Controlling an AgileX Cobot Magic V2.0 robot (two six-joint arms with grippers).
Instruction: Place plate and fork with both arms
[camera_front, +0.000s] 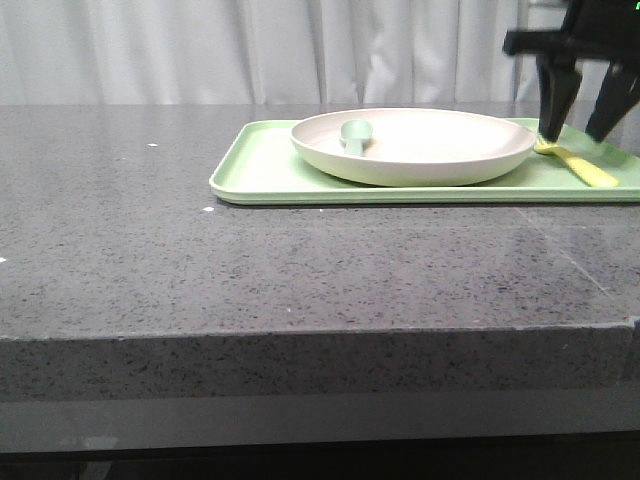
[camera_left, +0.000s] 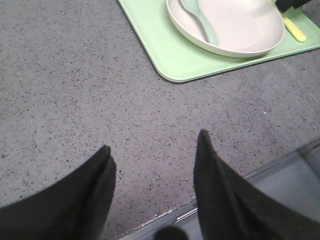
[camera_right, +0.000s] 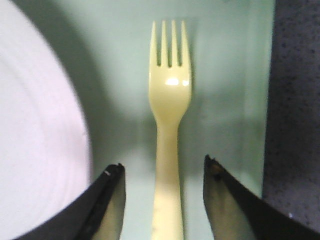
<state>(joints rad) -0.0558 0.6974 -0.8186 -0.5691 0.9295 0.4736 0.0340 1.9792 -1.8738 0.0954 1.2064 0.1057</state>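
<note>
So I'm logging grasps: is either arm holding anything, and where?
Nothing is held. The right gripper is open, its fingers either side of the fork handle; the left gripper is open and empty.

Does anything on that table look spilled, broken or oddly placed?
Nothing stands out. The round cream plate sits level on the flat light-green tray, a pale green spoon lies in it, and the yellow plastic fork lies flat beside it.

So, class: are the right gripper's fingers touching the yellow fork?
Apart. The right wrist view shows the fork handle between the open right gripper fingers, tray showing on both sides.
</note>
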